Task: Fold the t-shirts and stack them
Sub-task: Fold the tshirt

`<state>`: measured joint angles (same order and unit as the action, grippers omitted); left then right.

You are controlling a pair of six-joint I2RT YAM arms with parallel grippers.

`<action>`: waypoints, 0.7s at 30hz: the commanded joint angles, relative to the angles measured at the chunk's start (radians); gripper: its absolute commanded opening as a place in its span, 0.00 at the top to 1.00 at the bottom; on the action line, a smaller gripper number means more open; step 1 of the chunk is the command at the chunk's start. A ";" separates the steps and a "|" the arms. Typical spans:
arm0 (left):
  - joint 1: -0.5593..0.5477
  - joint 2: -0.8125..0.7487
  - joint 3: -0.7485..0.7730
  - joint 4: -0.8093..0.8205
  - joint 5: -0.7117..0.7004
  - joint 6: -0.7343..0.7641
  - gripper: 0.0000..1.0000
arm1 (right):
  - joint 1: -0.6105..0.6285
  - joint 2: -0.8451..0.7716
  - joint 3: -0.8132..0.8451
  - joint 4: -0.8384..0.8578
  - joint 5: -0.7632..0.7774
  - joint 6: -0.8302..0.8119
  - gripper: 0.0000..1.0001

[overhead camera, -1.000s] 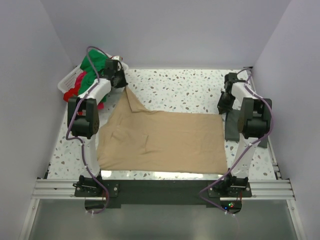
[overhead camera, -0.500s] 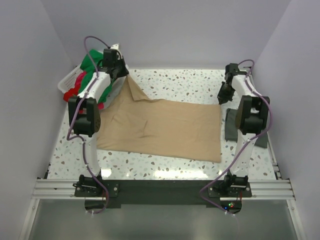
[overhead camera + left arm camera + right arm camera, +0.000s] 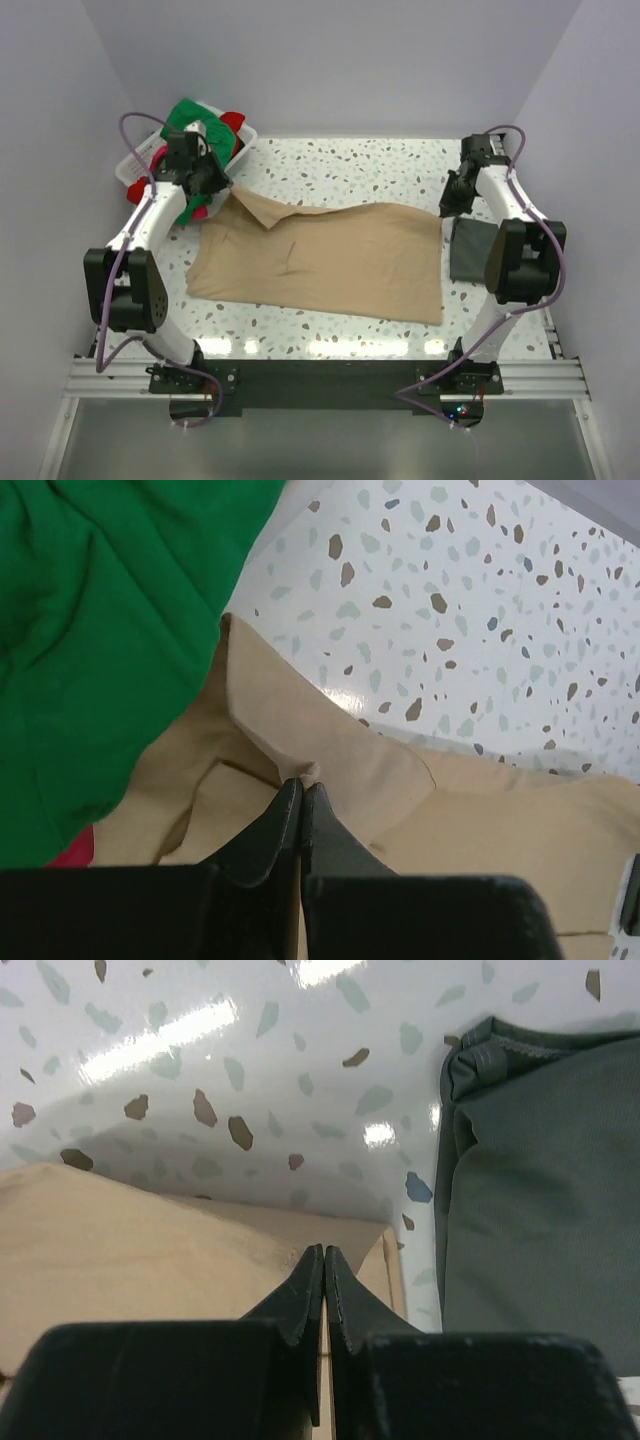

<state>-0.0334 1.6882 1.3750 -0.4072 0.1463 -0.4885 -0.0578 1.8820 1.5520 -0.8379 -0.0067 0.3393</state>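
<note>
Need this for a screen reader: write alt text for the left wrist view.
The left gripper, jaws shut, pinches a raised fold of the tan t-shirt. A green t-shirt fills the upper left; speckled table lies upper right.

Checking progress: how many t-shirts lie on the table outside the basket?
2: a tan cloth t-shirt spread centrally; a dark grey cloth t-shirt, folded, at the right edge. Others may hide beneath.

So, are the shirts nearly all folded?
Not nearly. One dark grey shirt lies folded on the right. The tan shirt is spread out, left fingers and right fingers pinching its far corners. The green and red shirts wait in the basket.
</note>
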 commanded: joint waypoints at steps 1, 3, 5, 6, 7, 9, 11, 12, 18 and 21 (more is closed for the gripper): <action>0.012 -0.120 -0.091 0.011 0.026 -0.079 1.00 | 0.006 -0.081 -0.079 0.025 -0.027 -0.028 1.00; 0.023 -0.183 -0.148 0.010 0.006 -0.093 1.00 | 0.007 -0.119 -0.115 0.029 -0.030 -0.028 1.00; 0.033 -0.218 -0.172 -0.004 0.003 -0.101 1.00 | 0.009 -0.144 -0.161 0.034 -0.032 -0.029 1.00; 0.033 -0.251 -0.194 -0.013 0.003 -0.104 1.00 | 0.010 -0.164 -0.173 0.034 -0.030 -0.032 1.00; 0.033 -0.268 -0.204 -0.013 0.003 -0.107 1.00 | 0.012 -0.170 -0.197 0.033 -0.027 -0.033 1.00; 0.033 -0.307 -0.228 -0.025 0.006 -0.119 1.00 | 0.013 -0.201 -0.219 0.034 -0.018 -0.036 1.00; 0.033 -0.344 -0.243 -0.036 0.001 -0.133 1.00 | 0.013 -0.219 -0.251 0.036 -0.010 -0.039 1.00; 0.033 -0.355 -0.246 -0.041 -0.002 -0.137 1.00 | 0.013 -0.230 -0.260 0.036 0.000 -0.040 1.00; 0.082 -0.424 -0.264 -0.076 -0.001 -0.151 1.00 | 0.016 -0.287 -0.317 0.025 0.019 -0.045 1.00; 0.092 -0.450 -0.281 -0.087 0.006 -0.150 1.00 | 0.019 -0.314 -0.349 0.023 0.025 -0.045 1.00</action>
<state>0.0456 1.2842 1.1126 -0.4793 0.1493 -0.6205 -0.0456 1.6188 1.2236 -0.8181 -0.0093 0.3115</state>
